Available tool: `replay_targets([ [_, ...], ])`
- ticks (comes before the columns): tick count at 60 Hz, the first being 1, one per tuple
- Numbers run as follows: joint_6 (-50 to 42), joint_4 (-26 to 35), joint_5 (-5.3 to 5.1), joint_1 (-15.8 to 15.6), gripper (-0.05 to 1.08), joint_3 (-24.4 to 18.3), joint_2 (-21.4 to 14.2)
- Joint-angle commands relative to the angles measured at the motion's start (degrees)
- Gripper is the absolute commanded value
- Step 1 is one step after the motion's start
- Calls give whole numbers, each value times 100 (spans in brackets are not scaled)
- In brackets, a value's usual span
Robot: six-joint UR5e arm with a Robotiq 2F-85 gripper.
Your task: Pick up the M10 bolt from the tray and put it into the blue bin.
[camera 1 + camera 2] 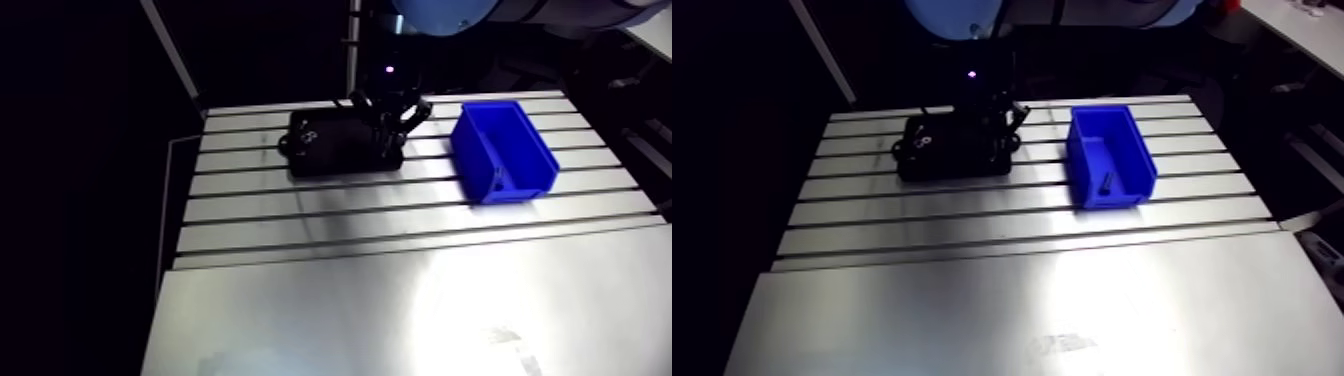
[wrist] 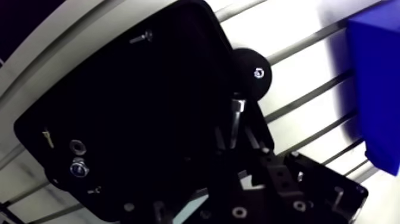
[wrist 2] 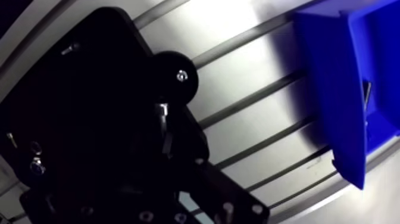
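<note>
Arm view first: the black tray (image 1: 330,150) sits near the far edge of the slotted tabletop (image 1: 400,215). The blue bin (image 1: 520,185) stands apart from it along the same edge, with bare slots between them. The claw (image 1: 392,135) hangs low over the tray end that faces the bin. It's too small and dark from here to read its grip. There's one small dark piece (image 1: 1109,183) on the bin floor, and I can't tell what it is.

Over to the wrist view, and there it is: the M10 bolt (image 2: 236,116), hex head pointing away from the claw. Its shank runs back between the two fingers, right at the tray's bin-side edge beside a round black knob (image 2: 250,71). The fingers look open around that shank, though they're dark against the tray. I can't tell whether the bolt has cleared the tray floor. A small screw (image 2: 141,39) and some nuts (image 2: 76,146) lie at the tray's other end, well clear.

So I read this as the pick-up step, grip not yet made. Next comes closing the fingers, then a straight lift to clear the tray wall, then a carry across the slots to above the bin before letting go.
</note>
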State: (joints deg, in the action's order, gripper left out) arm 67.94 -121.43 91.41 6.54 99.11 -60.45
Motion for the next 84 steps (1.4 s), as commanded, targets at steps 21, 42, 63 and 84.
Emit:
replay_targets([
  [21,4,0,4,6,71,7,12],
  [42,4,-8,12,-3,71,25,12],
  [63,4,-8,12,6,71,34,45],
  [84,4,-8,21,-3,71,25,74],
])
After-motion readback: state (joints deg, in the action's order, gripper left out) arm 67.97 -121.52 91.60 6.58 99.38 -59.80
